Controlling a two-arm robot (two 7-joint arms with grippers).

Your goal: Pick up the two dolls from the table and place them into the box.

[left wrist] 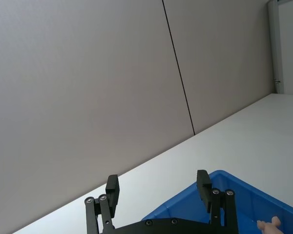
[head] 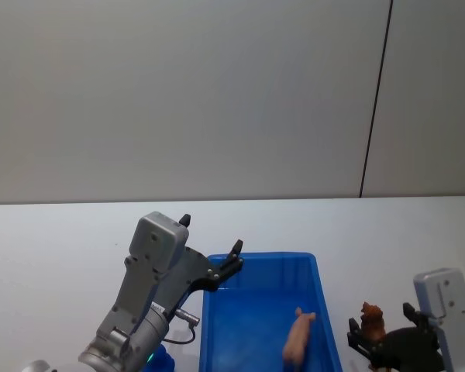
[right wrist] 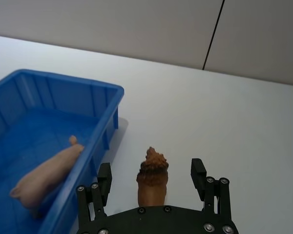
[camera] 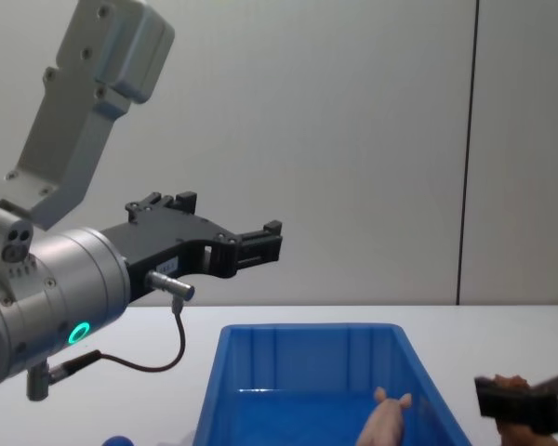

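Note:
The blue box [head: 263,256] sits on the white table [head: 62,248] in front of me. A pale pink pig doll [head: 298,339] lies inside it, also seen as the pig [right wrist: 49,173] in the right wrist view. The brown doll [head: 372,318] stands on the table just right of the box. My right gripper [head: 382,325] is open around that brown doll [right wrist: 153,178], one finger on each side with gaps showing. My left gripper [head: 211,234] hangs open and empty above the box's far left corner; its fingers [left wrist: 112,187] hold nothing.
A small blue object [camera: 116,440] lies on the table near the box's front left corner, beneath my left arm. A grey wall with a dark vertical seam [head: 376,101] stands behind the table. Bare tabletop extends to the left and beyond the box.

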